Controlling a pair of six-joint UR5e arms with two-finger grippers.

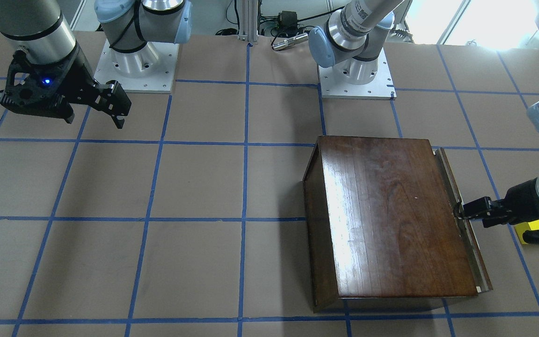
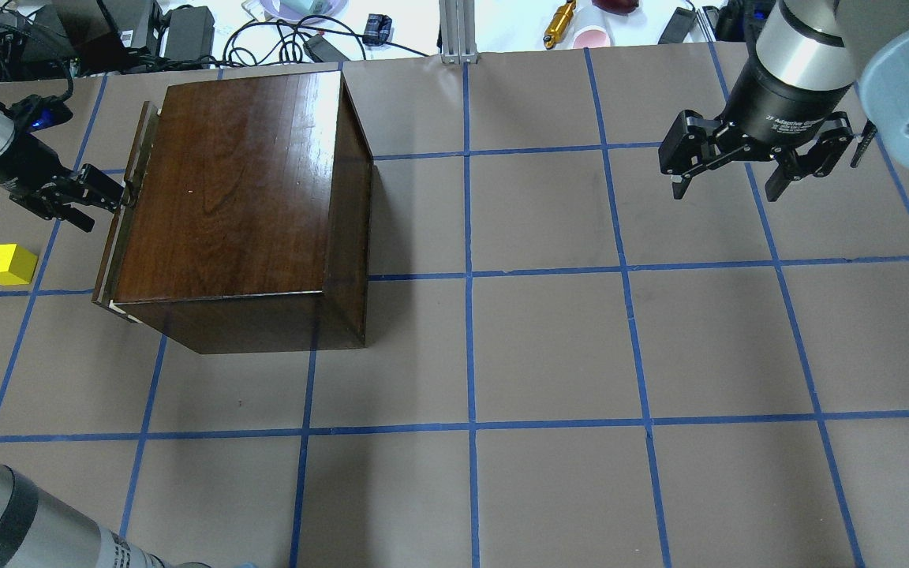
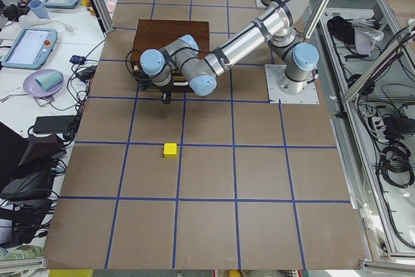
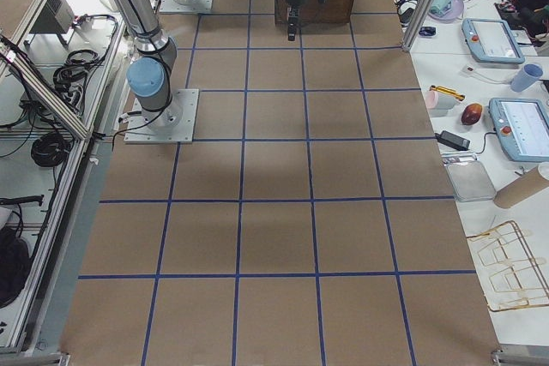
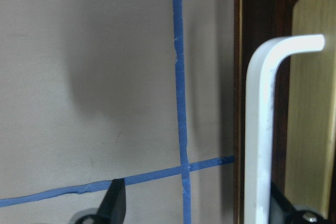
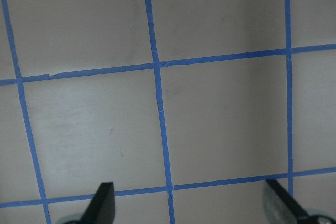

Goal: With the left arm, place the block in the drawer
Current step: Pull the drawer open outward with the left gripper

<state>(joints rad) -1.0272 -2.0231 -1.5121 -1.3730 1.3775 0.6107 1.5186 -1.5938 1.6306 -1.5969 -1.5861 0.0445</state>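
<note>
The yellow block (image 2: 8, 263) lies on the table to the left of the dark wooden box (image 2: 249, 181); it also shows in the front-facing view (image 1: 529, 229), partly behind my left wrist. The drawer's front panel (image 2: 125, 209) stands a little proud of the box, almost shut. My left gripper (image 2: 111, 199) is open at the drawer's metal pull (image 5: 260, 129), which lies between its fingers, close to one finger (image 5: 283, 208). My right gripper (image 2: 727, 189) is open and empty, hovering over the table's far right.
Cables and power bricks (image 2: 186, 28) lie beyond the table's far edge, with an aluminium post (image 2: 458, 31) at its middle. Both arm bases (image 1: 136, 61) stand on the robot's side. Blue tape lines mark a grid on the brown table.
</note>
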